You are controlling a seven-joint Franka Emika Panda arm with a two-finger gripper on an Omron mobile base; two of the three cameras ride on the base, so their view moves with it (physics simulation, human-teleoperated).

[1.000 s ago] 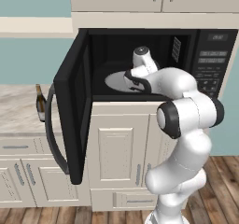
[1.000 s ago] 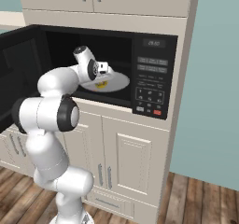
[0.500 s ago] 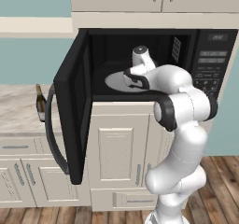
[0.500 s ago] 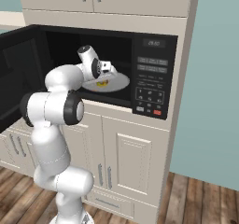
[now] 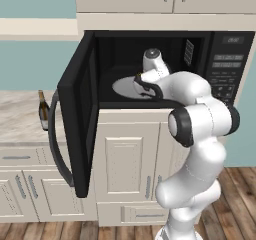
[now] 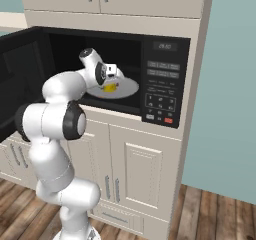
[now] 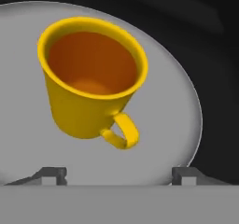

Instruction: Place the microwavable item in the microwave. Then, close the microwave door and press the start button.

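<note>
The yellow-orange mug (image 7: 91,85) is sitting upright on the round grey turntable (image 7: 177,125) inside the microwave (image 6: 165,79), with its side handle pointing toward about five o'clock in the hand view and its bowl lying toward eleven o'clock of the picture. The gripper (image 7: 119,175) is hanging just over it with its two dark finger tips spread wide, one at seven o'clock and the other at five o'clock of that view, and nothing is lying between them; the mug is standing free of both. In the right base view the mug (image 6: 110,87) is showing as a small yellow patch on the plate, just below the hand, at roughly nine o'clock from the keypad panel (image 6: 161,95). Judging from this, the placing step is looking finished: the mug is resting in the cavity and the hand is letting it be. The microwave door (image 5: 80,119) is standing swung wide open at nine o'clock of the cavity in the left base view, its long grey bar handle (image 5: 56,139) facing outward, so the closing is not yet done and the start button is waiting to be pressed. The arm would need to be clearing the cavity first.
</note>
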